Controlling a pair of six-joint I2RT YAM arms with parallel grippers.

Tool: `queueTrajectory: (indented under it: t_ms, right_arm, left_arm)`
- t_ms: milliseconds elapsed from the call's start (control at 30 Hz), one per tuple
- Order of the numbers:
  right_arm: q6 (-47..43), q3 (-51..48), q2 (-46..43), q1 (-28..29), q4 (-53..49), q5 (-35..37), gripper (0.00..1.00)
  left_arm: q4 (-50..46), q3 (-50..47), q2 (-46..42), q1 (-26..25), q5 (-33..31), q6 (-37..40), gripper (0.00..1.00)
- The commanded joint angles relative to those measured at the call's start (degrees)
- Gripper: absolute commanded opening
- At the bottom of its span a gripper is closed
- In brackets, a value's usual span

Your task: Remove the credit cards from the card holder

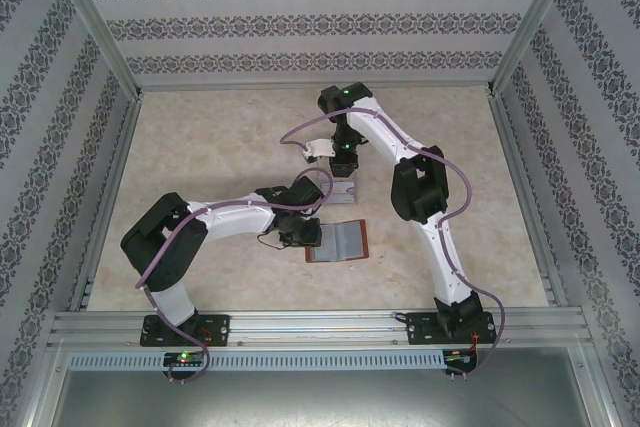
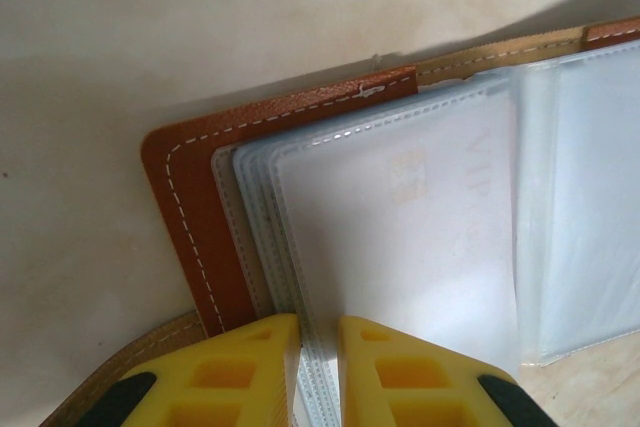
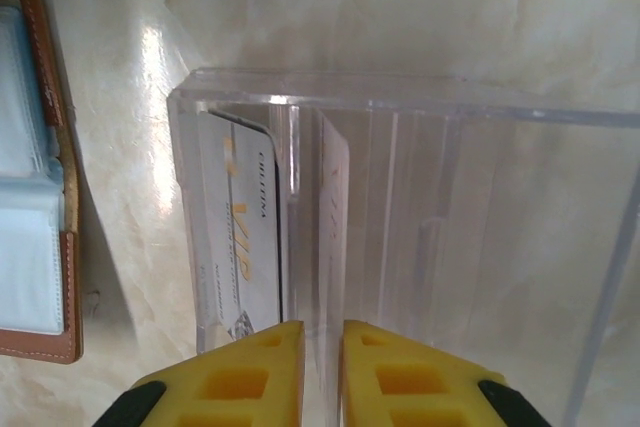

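The reddish-brown card holder (image 1: 340, 243) lies open on the table, its grey-blue sleeves (image 2: 300, 207) facing up. My left gripper (image 2: 318, 367) is slightly open at the near edge of the sleeve stack. A pale credit card (image 2: 420, 207) marked VIP shows through the top sleeve. My right gripper (image 3: 322, 367) hovers over a clear acrylic stand (image 3: 480, 197), its jaws parted a little around the top of a pale credit card (image 3: 335, 197) standing in the second slot. Another whitish card (image 3: 240, 237) with gold VIP lettering stands in the first slot. The holder's brown edge (image 3: 50, 67) lies in front of the stand.
The acrylic stand (image 1: 343, 188) sits just behind the card holder near the table's middle. Patterned walls and metal rails (image 1: 300, 322) enclose the pale marble-look tabletop (image 1: 200, 147).
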Motion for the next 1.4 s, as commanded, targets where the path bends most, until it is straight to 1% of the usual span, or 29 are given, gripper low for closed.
queueTrajectory:
  t_ms: [0, 467, 633, 800, 900, 1033, 1100, 1200, 1367]
  right_arm:
    - [0.8, 1.6, -3.1, -0.3, -0.3, 2.0, 0.19]
    - [2.5, -2.4, -7.5, -0.4, 1.7, 3.1, 0.21]
    - [7.3, -6.4, -10.6, -0.6, 5.0, 0.8, 0.21]
    - [17.6, -17.9, -17.2, -0.1, 16.3, 0.0, 0.21]
    - [26.0, -24.9, -21.3, 0.0, 23.6, 0.3, 0.2]
    - [38.3, -33.2, -26.1, 0.0, 31.0, 1.5, 0.18]
    - [44.1, -36.9, -28.1, 0.1, 33.4, 1.8, 0.17]
    - [52.2, -42.2, -30.9, 0.6, 35.9, 1.8, 0.13]
    - [61.0, -53.0, -37.4, 3.2, 42.6, 1.1, 0.09]
  left_arm:
    - [-4.2, -2.7, 2.6, -1.2, -0.1, -0.1, 0.19]
    - [-4.2, -2.8, 2.0, -1.2, -0.5, 0.0, 0.19]
    - [-4.2, -2.8, 1.9, -1.2, -0.7, 0.3, 0.19]
    - [-3.0, -3.4, 1.7, -1.1, -0.6, 0.0, 0.19]
    - [-2.3, -3.8, 1.5, -1.2, -0.5, -0.1, 0.19]
    - [-1.8, -3.9, 1.4, -1.2, -0.6, -0.3, 0.19]
    - [-1.4, -4.0, 1.4, -1.2, -0.6, -0.3, 0.19]
    - [-1.0, -4.1, 1.4, -1.2, -0.7, -0.3, 0.19]
    - [-1.2, -4.0, 1.5, -1.2, -1.2, 0.1, 0.19]
